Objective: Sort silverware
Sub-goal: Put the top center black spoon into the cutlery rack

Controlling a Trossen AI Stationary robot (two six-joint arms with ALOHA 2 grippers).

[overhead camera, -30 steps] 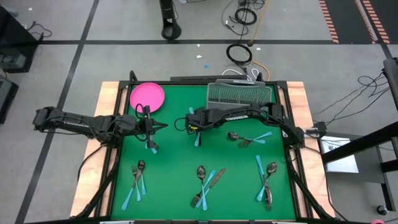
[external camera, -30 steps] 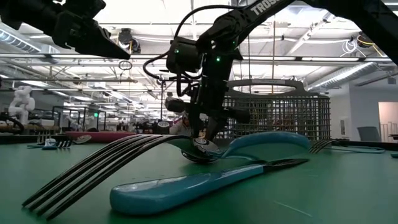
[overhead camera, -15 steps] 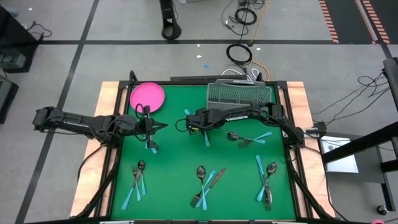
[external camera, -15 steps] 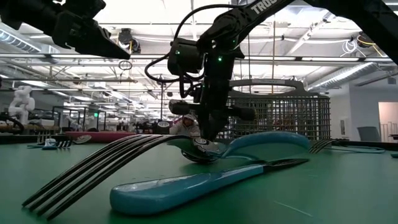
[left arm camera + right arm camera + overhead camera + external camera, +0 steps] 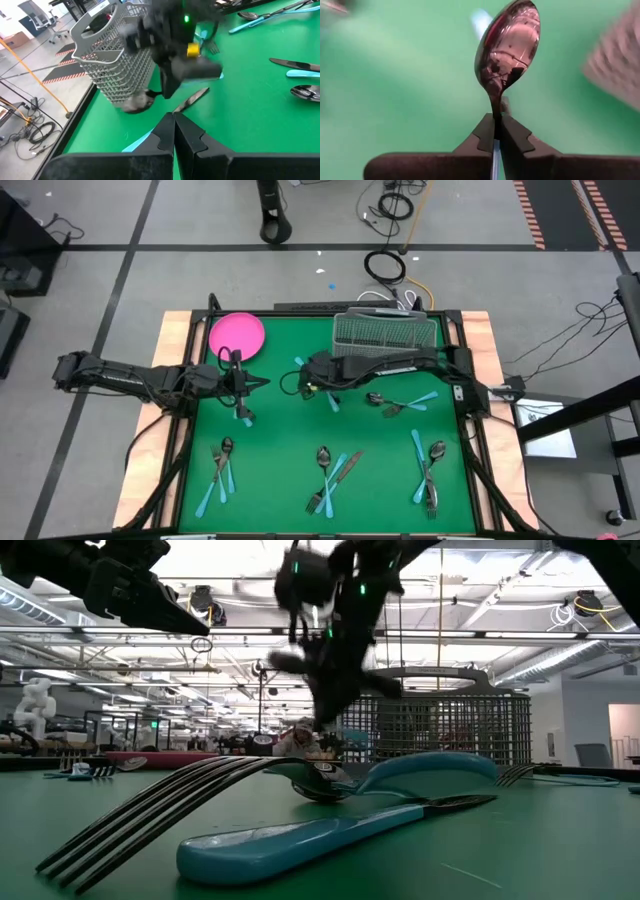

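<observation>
My right gripper (image 5: 320,385) is over the middle of the green mat, in front of the basket, shut on a spoon (image 5: 509,37) with a dark metal bowl and a light blue handle. It shows blurred, high over the mat, in the low view (image 5: 325,690). My left gripper (image 5: 264,382) is shut and empty above the mat's left part, near the pink plate (image 5: 237,336); it also shows in the left wrist view (image 5: 174,120). More silverware lies flat on the mat in groups at the front left (image 5: 221,468), front middle (image 5: 328,470), front right (image 5: 428,472) and right middle (image 5: 400,402). My right gripper pinches the spoon's thin neck (image 5: 496,112), just behind the bowl, between its two fingertips. The bowl sticks out beyond the fingertips, along the fingers, and the blue handle (image 5: 494,162) runs back between them. The gripper points down at the mat, and the spoon is lifted clear.
The grey wire basket (image 5: 385,330) stands at the mat's far edge, just behind my right gripper. A knife (image 5: 192,99) lies on the mat between the two grippers. One utensil (image 5: 244,412) lies under my left arm. Wooden borders edge the mat left and right.
My right gripper has gone up from the mat with the spoon, moving fast, and a little toward the table's right edge. The spoon, whose bowl was down at the mat, is now lifted clear.
</observation>
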